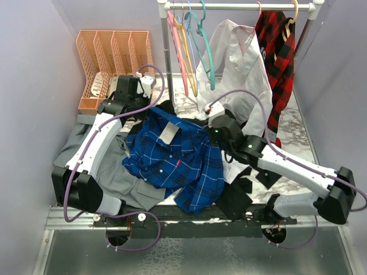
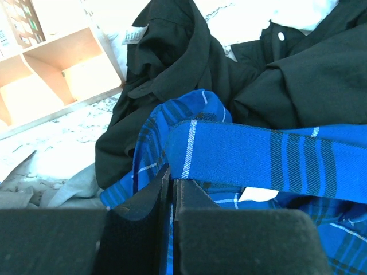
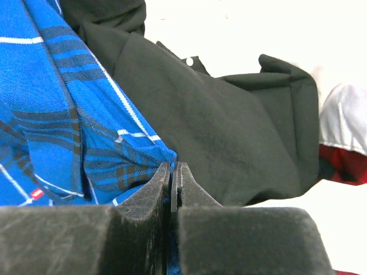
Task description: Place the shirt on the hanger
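Though clothes hide most of the marble table, the blue plaid shirt lies crumpled in its middle, covering much of a black garment. The teal hanger hangs on the back rail, well apart. The left gripper pinches the shirt's collar fold tight; the right gripper pinches its edge. A tiny red tag and white label are too blurry to read
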Controlling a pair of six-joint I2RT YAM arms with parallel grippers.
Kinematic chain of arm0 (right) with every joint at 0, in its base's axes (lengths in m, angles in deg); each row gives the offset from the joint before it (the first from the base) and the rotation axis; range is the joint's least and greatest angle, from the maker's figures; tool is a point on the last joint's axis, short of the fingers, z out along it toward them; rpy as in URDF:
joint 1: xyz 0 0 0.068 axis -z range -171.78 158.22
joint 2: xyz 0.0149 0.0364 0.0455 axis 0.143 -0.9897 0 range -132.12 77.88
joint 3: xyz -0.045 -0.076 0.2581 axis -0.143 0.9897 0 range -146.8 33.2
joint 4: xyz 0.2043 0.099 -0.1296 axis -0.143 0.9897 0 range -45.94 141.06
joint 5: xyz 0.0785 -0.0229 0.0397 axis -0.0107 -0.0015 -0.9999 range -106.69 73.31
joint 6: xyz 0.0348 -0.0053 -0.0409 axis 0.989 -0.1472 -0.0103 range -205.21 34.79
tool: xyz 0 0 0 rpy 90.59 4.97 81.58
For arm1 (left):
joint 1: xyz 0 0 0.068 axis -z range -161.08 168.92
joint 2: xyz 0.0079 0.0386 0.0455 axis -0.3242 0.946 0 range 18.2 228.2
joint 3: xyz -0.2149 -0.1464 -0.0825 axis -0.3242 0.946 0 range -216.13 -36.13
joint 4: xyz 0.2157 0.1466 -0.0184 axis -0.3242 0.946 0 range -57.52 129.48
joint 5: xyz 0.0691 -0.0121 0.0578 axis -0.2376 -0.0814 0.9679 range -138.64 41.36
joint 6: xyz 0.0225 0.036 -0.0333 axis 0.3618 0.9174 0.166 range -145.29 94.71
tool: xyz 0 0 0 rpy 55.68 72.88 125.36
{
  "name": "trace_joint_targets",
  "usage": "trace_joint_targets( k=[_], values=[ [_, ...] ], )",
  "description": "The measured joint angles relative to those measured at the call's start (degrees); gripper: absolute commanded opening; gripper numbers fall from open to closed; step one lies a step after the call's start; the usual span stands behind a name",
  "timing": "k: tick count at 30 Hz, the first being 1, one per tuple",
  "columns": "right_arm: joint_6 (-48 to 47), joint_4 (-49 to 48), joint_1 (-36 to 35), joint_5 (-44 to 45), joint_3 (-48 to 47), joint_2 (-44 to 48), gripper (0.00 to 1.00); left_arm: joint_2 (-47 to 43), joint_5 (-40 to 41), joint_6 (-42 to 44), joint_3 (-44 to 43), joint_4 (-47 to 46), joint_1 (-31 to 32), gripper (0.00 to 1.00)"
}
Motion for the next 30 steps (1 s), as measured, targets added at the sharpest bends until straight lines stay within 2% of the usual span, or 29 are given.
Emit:
trace_joint_targets(
  k=[7,13,17,19,21,23,26,30],
  values=[
    [10.4,-11.8,9.7,-12.9,11.5,7.1,0.01,0.1,-5.3,-4.7,2.8,-2.8,0.0,0.00],
    [21.0,-22.3,21.0,-27.6,20.2,6.4,0.01,2.6,-10.4,-9.2,4.2,-4.8,0.0,0.00],
    [24.6,-28.3,22.1,-34.0,20.6,2.1,0.03,4.8,-11.4,-11.0,4.2,-5.6,-0.1,0.00],
    [25.1,-29.9,22.1,-36.3,20.3,0.2,0.20,5.6,-11.7,-11.7,4.2,-5.7,-0.1,0.00],
    [25.0,-30.1,22.1,-38.7,18.8,-1.2,0.43,6.1,-12.2,-12.3,4.2,-5.8,-0.1,0.00],
    [23.9,-29.7,22.1,-40.6,16.7,-1.6,0.56,6.6,-12.8,-12.9,4.0,-5.9,-0.1,0.00],
    [21.7,-27.9,22.1,-42.2,12.3,0.0,0.68,7.5,-13.3,-13.6,3.2,-6.0,-0.1,0.00],
    [17.2,-24.3,22.1,-42.5,8.9,7.7,0.70,8.4,-13.9,-14.1,2.6,-6.3,-0.1,0.00]
  ],
)
